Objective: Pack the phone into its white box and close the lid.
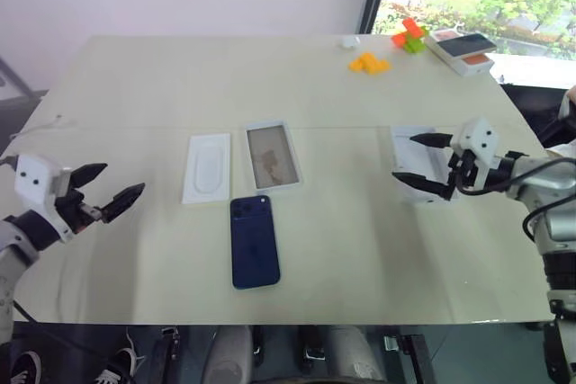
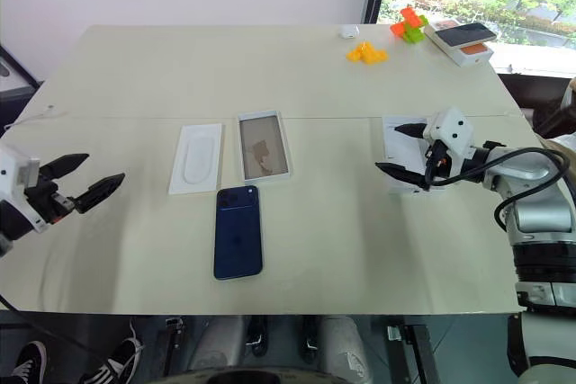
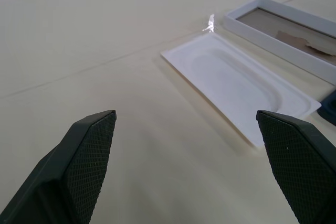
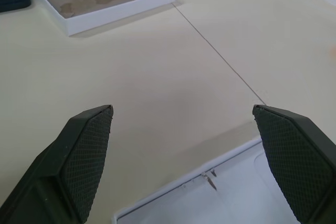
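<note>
We have the phone (image 1: 255,241) lying flat and back-up on the table (image 1: 180,78), near the front edge and about midway across, its camera bump at the far left corner; it sits just near of the white box (image 1: 273,156), which lies open-side up showing its brownish bottom, so the phone looks to need only a short carry into the tray. Just left of the tray lies a flat white insert (image 1: 208,166) with a rounded recess, set apart and not in the way. The lid (image 1: 416,161) rests at the right, inner side up as far as we can judge, and our right gripper (image 1: 425,164) hangs over it with its two fingers spread wide and gripping nothing, seemingly placed to take the lid when it is wanted. Our left gripper (image 1: 106,190) hovers at the far left of the table, well apart from the phone, likewise spread wide and empty. At the far right corner stand an orange-topped box (image 1: 462,49) and some coloured blocks (image 1: 369,63), which we judge no part of the job
</note>
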Controlling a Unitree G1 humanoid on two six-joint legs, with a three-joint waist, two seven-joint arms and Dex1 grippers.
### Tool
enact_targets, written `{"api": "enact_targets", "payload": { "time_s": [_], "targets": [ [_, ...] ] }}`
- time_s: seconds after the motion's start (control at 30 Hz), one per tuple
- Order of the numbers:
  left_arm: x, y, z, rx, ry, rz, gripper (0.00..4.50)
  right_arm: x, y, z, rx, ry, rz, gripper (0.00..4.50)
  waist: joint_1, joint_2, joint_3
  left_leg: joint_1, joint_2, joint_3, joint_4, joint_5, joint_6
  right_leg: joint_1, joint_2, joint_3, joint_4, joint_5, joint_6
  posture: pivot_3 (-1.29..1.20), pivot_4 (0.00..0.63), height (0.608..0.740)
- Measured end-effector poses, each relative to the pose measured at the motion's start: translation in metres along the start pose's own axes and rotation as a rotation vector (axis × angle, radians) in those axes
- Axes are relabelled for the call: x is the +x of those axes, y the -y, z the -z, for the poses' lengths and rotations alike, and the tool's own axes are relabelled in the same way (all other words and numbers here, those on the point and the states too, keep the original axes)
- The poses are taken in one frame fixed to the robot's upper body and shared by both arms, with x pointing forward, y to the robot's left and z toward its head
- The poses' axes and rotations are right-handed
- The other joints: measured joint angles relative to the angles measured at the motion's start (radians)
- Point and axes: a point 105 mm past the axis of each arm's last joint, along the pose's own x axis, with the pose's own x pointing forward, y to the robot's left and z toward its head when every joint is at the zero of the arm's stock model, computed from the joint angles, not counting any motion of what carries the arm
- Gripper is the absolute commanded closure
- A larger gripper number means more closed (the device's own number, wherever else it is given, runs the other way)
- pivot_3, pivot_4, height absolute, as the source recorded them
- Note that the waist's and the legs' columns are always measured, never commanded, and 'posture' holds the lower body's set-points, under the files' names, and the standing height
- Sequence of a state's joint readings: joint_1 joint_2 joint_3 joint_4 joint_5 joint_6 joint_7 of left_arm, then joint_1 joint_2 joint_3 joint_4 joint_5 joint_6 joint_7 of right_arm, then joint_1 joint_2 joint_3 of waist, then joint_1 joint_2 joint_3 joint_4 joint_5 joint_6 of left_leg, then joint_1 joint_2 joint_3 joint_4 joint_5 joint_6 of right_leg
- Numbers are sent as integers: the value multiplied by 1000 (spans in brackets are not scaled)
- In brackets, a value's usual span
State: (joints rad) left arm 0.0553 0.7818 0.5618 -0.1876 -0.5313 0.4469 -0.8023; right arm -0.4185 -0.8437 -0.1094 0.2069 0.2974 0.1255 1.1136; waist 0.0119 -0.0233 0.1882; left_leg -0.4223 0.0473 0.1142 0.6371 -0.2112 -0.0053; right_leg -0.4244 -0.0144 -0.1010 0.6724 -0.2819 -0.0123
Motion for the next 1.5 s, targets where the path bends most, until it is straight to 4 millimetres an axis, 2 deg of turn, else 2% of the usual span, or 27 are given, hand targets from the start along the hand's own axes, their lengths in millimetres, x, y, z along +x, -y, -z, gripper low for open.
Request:
{"api": "enact_targets", "payload": {
  "time_s": [0.13,0.27,0.43,0.57,0.7,0.9,1.03,1.23,1.37,1.5],
  "targets": [
    [7,-8,-8,5,29,-35,0,1,0,0,3,5,13,36,0,0,0,0,0,0,0,0,0,0,0,0,0,0,0,0,150,737],
    [18,-8,-10,11,32,-58,0,12,3,-13,-12,53,23,36,-4,0,0,0,0,0,0,0,0,0,1,0,0,0,0,0,150,737],
    [30,-6,-3,-50,8,-108,0,32,-4,-25,-34,74,-18,36,-3,0,0,0,0,0,0,0,0,0,0,0,0,0,0,0,150,737],
    [38,-5,3,-90,-24,-163,0,42,-10,-25,-33,54,-49,36,1,0,0,0,0,0,0,0,0,0,0,0,0,1,0,0,150,737],
    [53,-4,6,-159,-68,-220,0,61,-24,-40,-84,68,-99,36,-1,0,0,0,0,0,0,0,0,0,0,0,1,1,0,0,150,737],
    [78,4,13,-310,-159,-265,0,93,-62,-73,-191,156,-215,36,-2,-1,0,0,0,0,1,0,0,0,1,0,2,1,-1,0,150,737],
    [92,5,19,-396,-207,-294,0,103,-67,-67,-232,123,-239,36,1,-2,-1,-1,0,0,4,0,0,0,0,0,2,2,-3,0,150,737],
    [112,29,24,-431,-270,-269,0,108,-65,-68,-236,138,-235,36,-1,-3,-1,-2,0,-1,7,1,-1,0,0,0,5,2,-3,0,150,737],
    [118,40,30,-419,-302,-255,0,107,-65,-67,-238,141,-234,36,-3,-2,-1,-2,0,-1,7,1,-2,0,0,0,6,2,-3,0,150,737],
    [121,39,32,-420,-316,-266,0,107,-65,-65,-229,138,-231,36,-2,-2,-1,-2,0,-1,8,1,-2,0,0,0,6,2,-3,0,150,737]
  ]
}}
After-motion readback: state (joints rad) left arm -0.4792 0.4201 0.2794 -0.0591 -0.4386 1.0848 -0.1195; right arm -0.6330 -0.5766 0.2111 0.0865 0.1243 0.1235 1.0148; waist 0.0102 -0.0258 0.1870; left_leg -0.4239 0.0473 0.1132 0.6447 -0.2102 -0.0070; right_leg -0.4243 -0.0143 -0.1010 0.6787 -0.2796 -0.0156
